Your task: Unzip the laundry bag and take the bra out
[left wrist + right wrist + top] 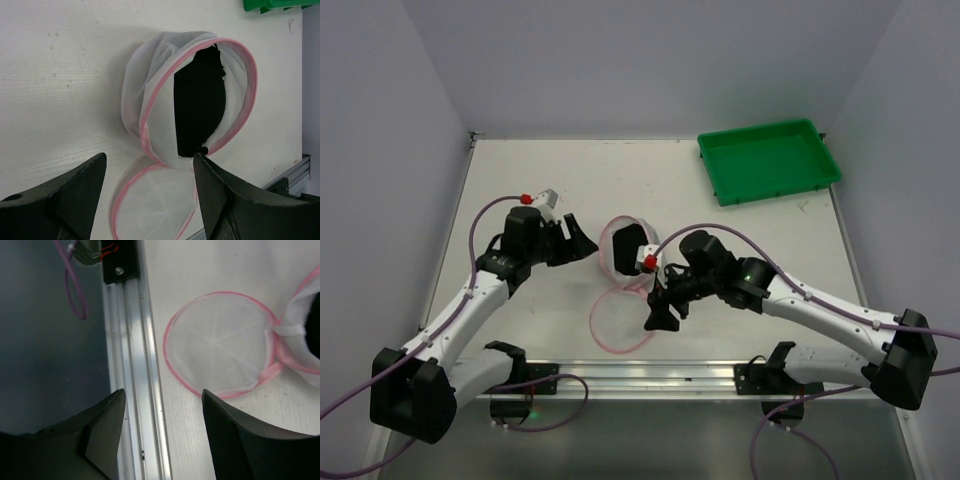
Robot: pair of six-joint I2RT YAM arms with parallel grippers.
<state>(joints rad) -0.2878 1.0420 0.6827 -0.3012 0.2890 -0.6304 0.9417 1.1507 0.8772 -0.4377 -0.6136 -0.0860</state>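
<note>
The laundry bag (608,262) lies unzipped at mid-table, its white mesh body on its side. Its round pink-rimmed lid (620,322) is flopped flat toward the near edge. A black soft thing (630,243) fills the bag's opening; it also shows in the left wrist view (200,100). No pale pink bra is in view. My left gripper (582,240) is open and empty, just left of the bag (145,75). My right gripper (660,315) is open and empty above the lid's right edge (220,350).
A green tray (770,160) stands at the back right. An aluminium rail (650,375) runs along the table's near edge and shows under my right gripper (132,365). Purple cables hang off both arms.
</note>
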